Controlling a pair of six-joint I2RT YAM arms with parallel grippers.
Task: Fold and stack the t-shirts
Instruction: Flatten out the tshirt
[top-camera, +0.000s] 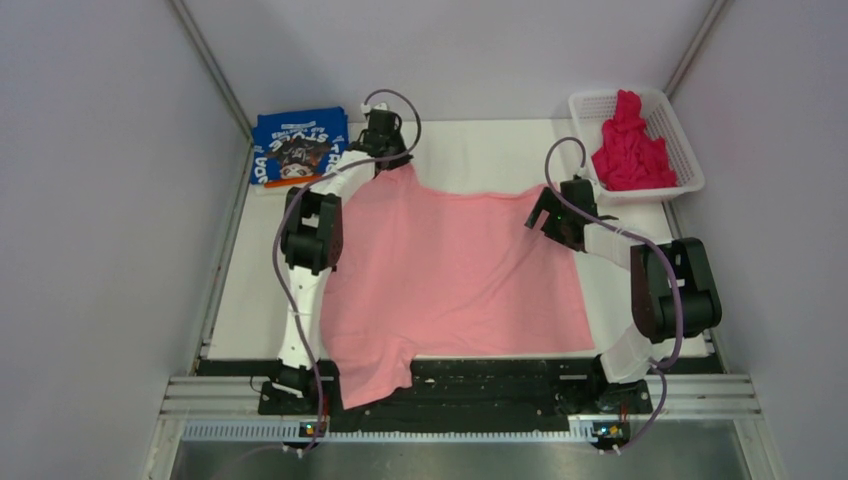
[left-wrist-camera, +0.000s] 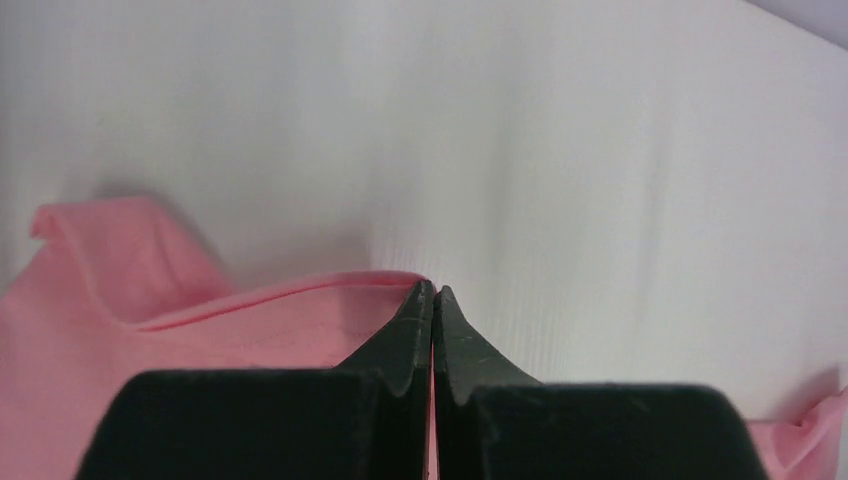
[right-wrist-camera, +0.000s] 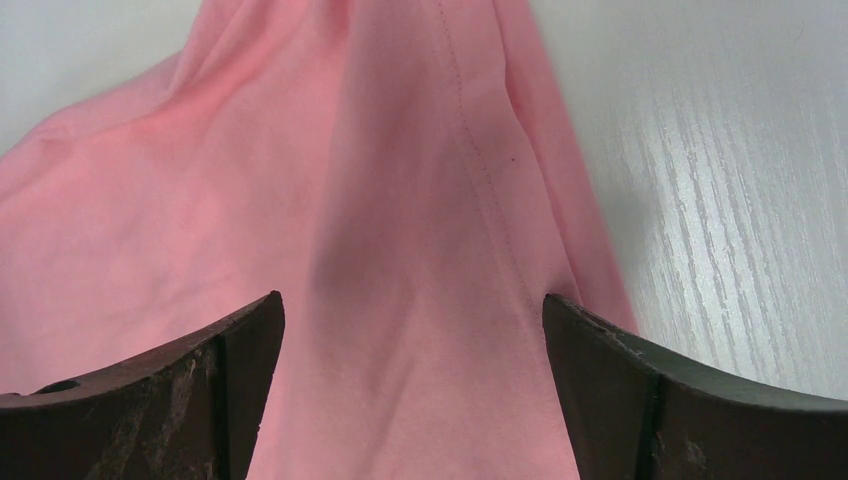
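The light pink t-shirt (top-camera: 450, 270) lies spread over the middle of the table, its near left corner hanging over the front. My left gripper (top-camera: 385, 160) is at the shirt's far left corner, shut on the pink edge (left-wrist-camera: 300, 290); a thin strip of pink shows between the closed fingers. My right gripper (top-camera: 545, 212) is open at the shirt's far right corner, its fingers (right-wrist-camera: 240, 370) straddling a hemmed fold of pink cloth (right-wrist-camera: 430, 250). The blue t-shirt (top-camera: 298, 146) with white lettering lies folded at the far left. The magenta t-shirt (top-camera: 630, 148) is bunched in the basket.
A white plastic mesh basket (top-camera: 688, 150) stands at the far right corner. Grey walls close in both sides. A metal rail (top-camera: 450, 400) runs along the table's front edge by the arm bases.
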